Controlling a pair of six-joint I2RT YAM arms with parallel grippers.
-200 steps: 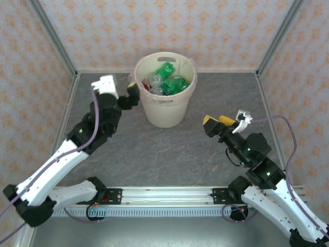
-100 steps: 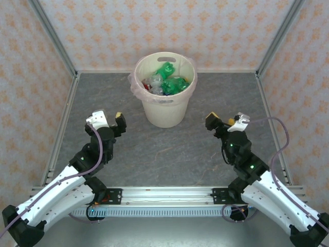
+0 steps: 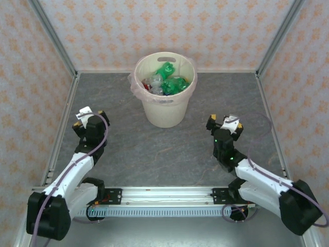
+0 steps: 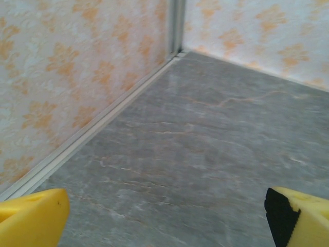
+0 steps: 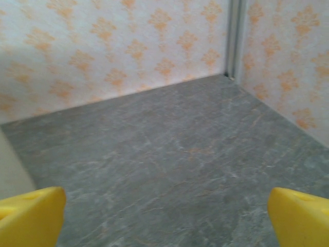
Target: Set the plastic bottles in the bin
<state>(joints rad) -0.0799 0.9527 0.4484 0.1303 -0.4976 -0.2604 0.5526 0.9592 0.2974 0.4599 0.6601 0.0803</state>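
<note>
A: Bottles?
B: Green and clear plastic bottles heaped inside the round cream plastic bin, far centre of the grey table.
A: Claws?
B: Left gripper, right gripper: both gape wide, empty (jaws far apart), well apart from the bin.

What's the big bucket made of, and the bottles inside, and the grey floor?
The bin looks like smooth cream plastic, with a moulded handle slot. The bottles look like thin shiny plastic, green and clear. The table looks like grey veined stone, perhaps only a printed sheet.
</note>
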